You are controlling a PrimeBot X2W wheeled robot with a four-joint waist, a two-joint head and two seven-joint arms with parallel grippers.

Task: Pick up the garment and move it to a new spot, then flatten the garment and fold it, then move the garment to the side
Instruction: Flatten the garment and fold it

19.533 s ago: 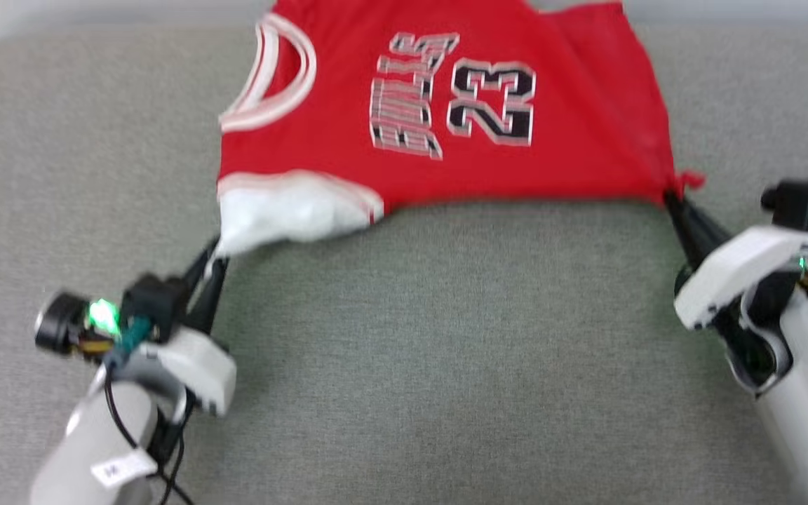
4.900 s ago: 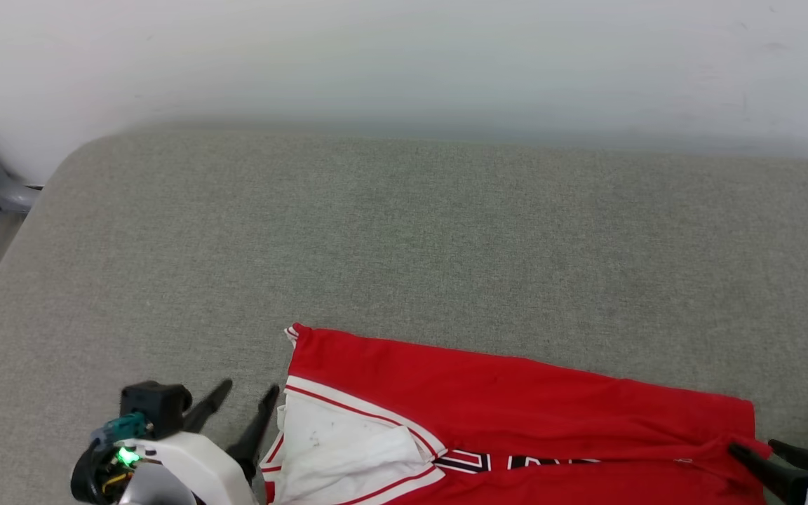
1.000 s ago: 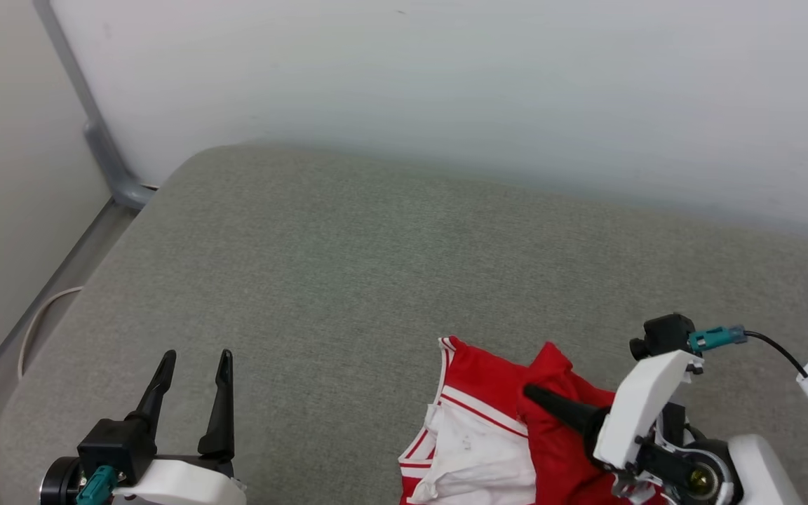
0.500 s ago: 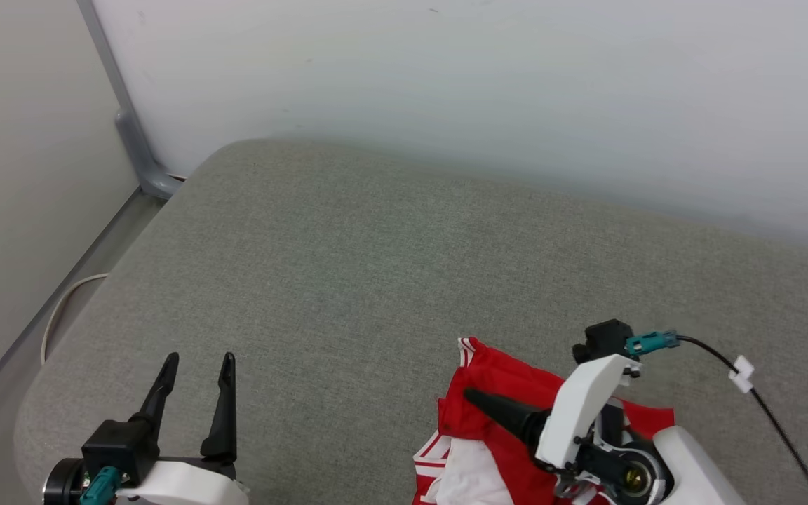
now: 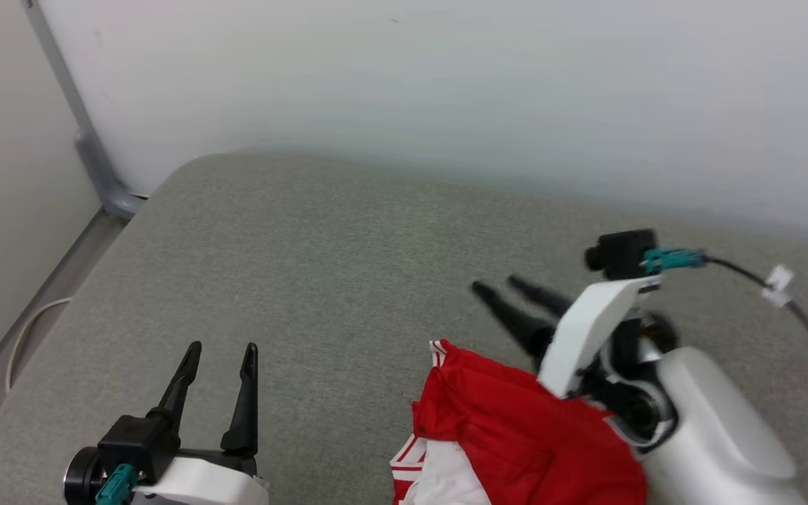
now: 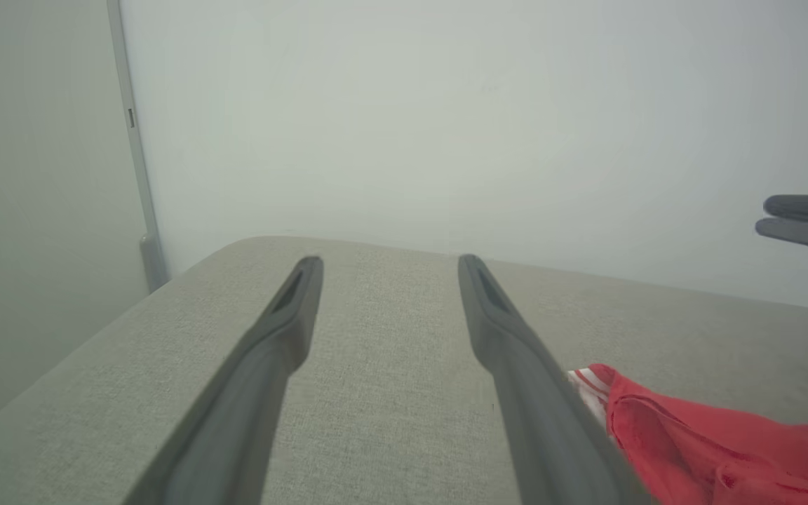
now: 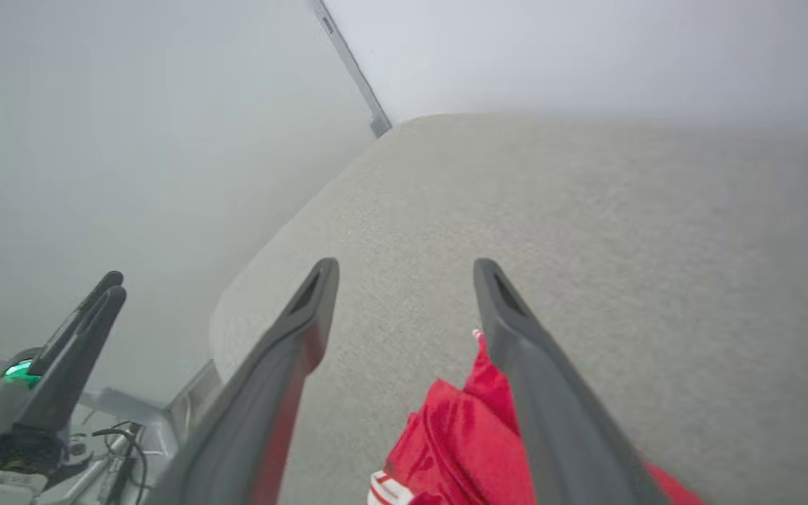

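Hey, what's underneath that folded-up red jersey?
The garment lies on the grey cushion. A white panel peeks from beneath its red fold. Anything else under the bundle is covered by fabric.

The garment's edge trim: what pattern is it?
Red-and-white stripes along the bright red garment, clearest in the head view.

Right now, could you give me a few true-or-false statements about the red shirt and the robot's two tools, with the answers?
1. The garment rests on the grey cushion. True.
2. The left tool grips the garment. False: it is open and empty, off to the garment's side.
3. The right tool stands open, gripping nothing. True.
4. The garment lies spread out flat. False: it sits folded in an untidy bundle.
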